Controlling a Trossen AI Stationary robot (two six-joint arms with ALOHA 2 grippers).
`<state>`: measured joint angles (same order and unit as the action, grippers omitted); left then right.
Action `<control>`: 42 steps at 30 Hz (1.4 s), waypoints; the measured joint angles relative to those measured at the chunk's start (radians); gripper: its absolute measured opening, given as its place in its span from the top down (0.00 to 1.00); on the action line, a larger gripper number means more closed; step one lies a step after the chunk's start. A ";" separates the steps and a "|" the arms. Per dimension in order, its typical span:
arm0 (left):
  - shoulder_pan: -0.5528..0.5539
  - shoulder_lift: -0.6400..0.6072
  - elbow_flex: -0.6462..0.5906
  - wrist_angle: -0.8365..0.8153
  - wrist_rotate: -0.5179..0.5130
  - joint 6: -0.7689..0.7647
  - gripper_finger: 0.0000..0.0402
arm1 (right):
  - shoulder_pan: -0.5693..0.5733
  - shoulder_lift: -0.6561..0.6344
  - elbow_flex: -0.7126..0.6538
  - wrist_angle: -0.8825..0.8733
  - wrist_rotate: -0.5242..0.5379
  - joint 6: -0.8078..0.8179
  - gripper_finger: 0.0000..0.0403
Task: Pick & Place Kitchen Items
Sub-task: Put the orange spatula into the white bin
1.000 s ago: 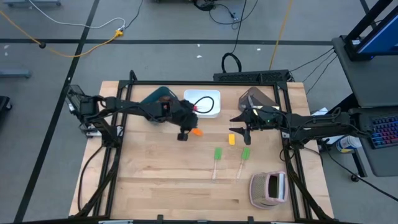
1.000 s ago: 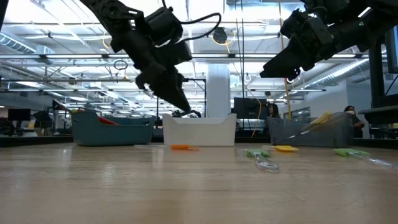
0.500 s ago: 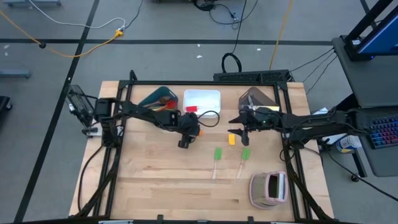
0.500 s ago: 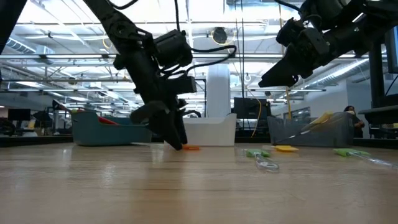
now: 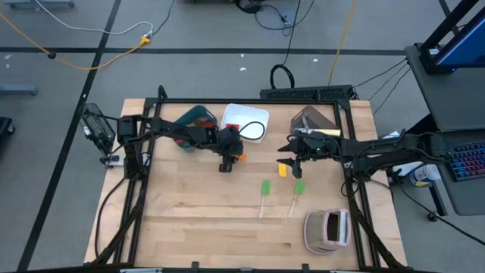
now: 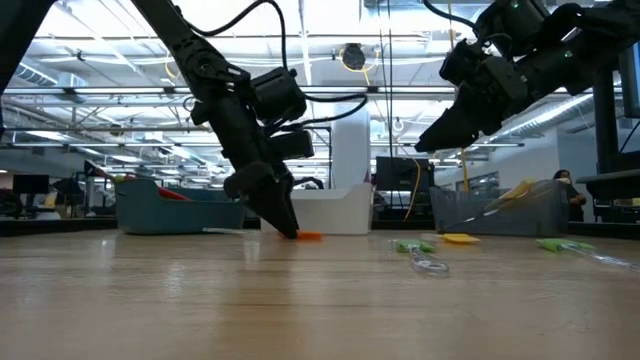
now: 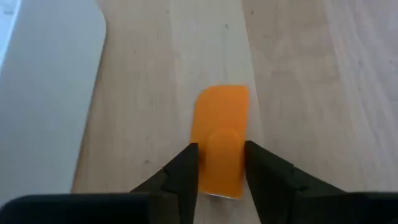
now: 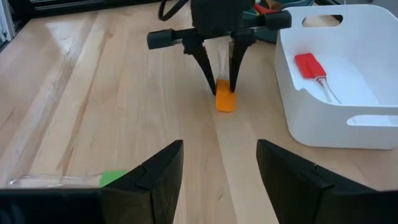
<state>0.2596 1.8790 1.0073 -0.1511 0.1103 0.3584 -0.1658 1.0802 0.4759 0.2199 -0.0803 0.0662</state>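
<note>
Left pincer [image 7: 219, 163] is reaching down to the bench [image 5: 197, 220], its two tips straddling the orange spatula [image 7: 220, 145] and touching its edges; I read it as closing on the blade, not yet lifted. The spatula is lying flat on the wood directly under that pincer, with the white bin [image 8: 348, 118] just beside it on the far side, holding a red spatula [image 8: 309, 65].

Handling judgement: the spatula is looking light, thin and flat, with a soft, probably rubbery head on a slim clear stick. A pinch across the blade's width near the stick should hold; the flat lie means the tips must scrape the bench to get under it, and it may slide.

Right pincer [image 8: 217, 163] is hanging above the bench with its fingers spread wide, gripping nothing. Below and near it are lying a yellow spatula [image 5: 282, 170] and two green spatulas [image 5: 264, 188]. The white bin's wall is the nearest obstacle for the left arm; the right arm is facing it, near.
</note>
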 joint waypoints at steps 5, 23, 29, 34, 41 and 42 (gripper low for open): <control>0.007 -0.001 0.000 -0.010 0.033 -0.021 0.83 | 0.000 0.004 0.000 0.000 0.000 0.000 0.51; -0.015 0.000 0.000 0.007 -0.060 -0.043 0.86 | 0.000 0.004 0.000 0.000 0.000 -0.027 0.51; -0.021 0.001 -0.001 0.008 -0.086 0.014 0.80 | 0.000 0.004 0.000 0.000 0.000 -0.027 0.51; -0.024 0.003 -0.002 0.005 -0.124 0.025 0.71 | 0.000 0.004 0.000 0.000 -0.001 -0.027 0.51; -0.022 0.003 -0.002 0.005 -0.134 0.021 0.58 | 0.011 0.004 0.000 0.000 -0.001 -0.030 0.51; -0.021 0.003 -0.002 0.005 -0.132 0.011 0.57 | 0.015 0.004 0.000 0.000 -0.001 -0.029 0.51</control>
<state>0.2387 1.8816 1.0050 -0.1459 -0.0216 0.3698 -0.1506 1.0840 0.4759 0.2195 -0.0814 0.0367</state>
